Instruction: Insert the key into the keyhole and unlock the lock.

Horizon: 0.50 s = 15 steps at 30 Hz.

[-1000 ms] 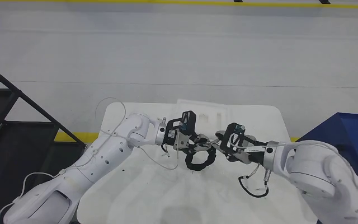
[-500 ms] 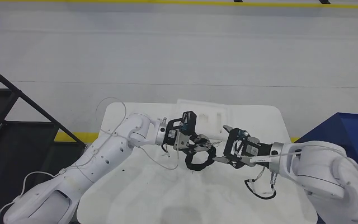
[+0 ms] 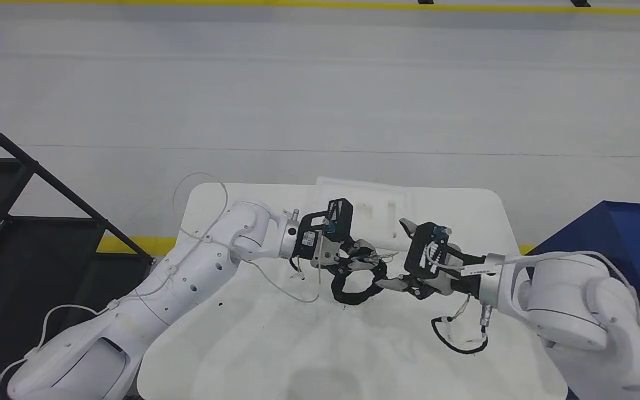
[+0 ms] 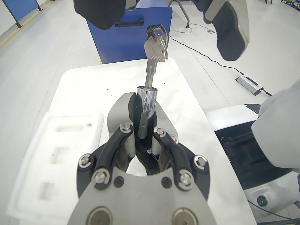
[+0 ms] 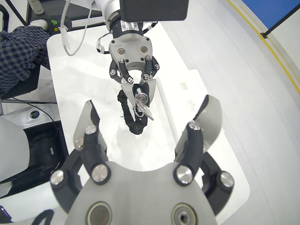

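Key (image 4: 155,47) partway in lock (image 4: 147,105) — aloft

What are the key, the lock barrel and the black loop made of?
The key looks like bare silvery metal, dimpled bow, soft sheen. The lock barrel seems chromed metal: mirror-like streaks. The black loop looks like a cable in a matte fabric or rubber sleeve; unclear which.

left jaws clamped, right jaws spread wide
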Motion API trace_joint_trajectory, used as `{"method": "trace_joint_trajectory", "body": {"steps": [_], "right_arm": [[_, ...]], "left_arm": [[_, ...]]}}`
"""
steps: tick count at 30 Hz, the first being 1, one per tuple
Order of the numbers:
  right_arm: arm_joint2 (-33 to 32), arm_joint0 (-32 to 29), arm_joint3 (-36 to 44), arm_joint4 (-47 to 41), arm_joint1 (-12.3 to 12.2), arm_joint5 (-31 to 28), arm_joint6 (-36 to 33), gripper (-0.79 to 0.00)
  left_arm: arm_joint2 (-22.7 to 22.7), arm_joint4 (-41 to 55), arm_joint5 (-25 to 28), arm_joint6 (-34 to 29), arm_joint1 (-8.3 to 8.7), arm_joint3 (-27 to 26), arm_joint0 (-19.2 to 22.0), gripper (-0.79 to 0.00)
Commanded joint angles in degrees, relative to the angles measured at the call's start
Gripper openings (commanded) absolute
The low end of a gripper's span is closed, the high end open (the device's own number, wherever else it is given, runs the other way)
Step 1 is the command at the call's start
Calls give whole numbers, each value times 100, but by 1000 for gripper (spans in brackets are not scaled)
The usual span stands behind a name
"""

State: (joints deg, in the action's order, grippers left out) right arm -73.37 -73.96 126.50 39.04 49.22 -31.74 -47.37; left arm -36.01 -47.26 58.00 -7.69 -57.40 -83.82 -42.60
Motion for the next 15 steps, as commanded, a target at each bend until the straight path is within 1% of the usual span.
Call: {"method": "trace_joint_trajectory", "body": {"steps": [1,15], "right_arm": [[-13,-15,-1,-16,-2,22,16,-785],[-68,-168,-71,-236,-1,384,78,-785]], "left_arm": [[5,-6,0,3,-2,-1,4,-785],[-9,-9,0,22,-3,10,4,-785]]}}
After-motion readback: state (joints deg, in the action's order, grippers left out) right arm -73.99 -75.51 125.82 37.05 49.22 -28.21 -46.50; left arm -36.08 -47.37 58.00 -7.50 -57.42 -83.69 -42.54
